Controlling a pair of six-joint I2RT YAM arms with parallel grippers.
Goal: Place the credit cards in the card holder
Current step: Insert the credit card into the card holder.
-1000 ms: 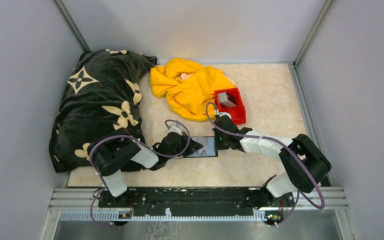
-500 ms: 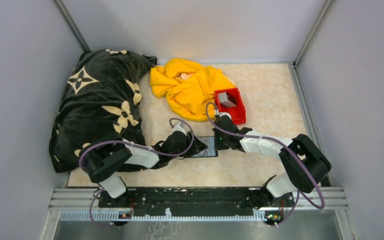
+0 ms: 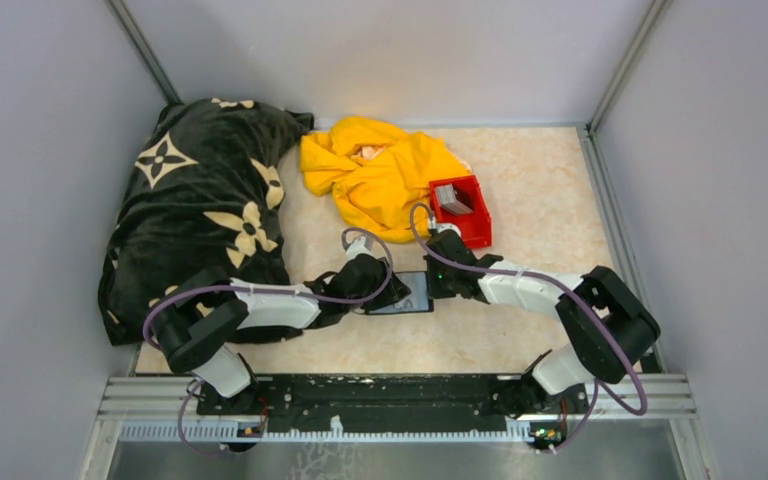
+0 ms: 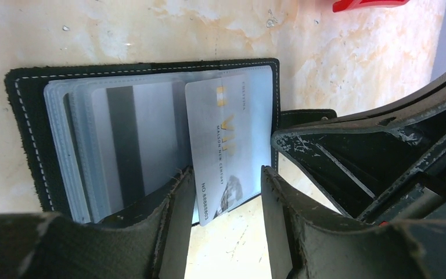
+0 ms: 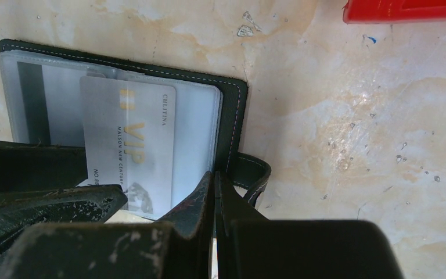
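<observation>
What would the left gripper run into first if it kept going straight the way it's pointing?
The credit card, whose near end sits between the fingers of the left gripper. Just beyond come the clear sleeves of the open card holder. Height above them is hard to judge.

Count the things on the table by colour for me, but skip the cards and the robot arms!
Black: 2, the flowered blanket and the card holder
Yellow: 1, the crumpled cloth
Red: 1, the bin
Total: 4
</observation>
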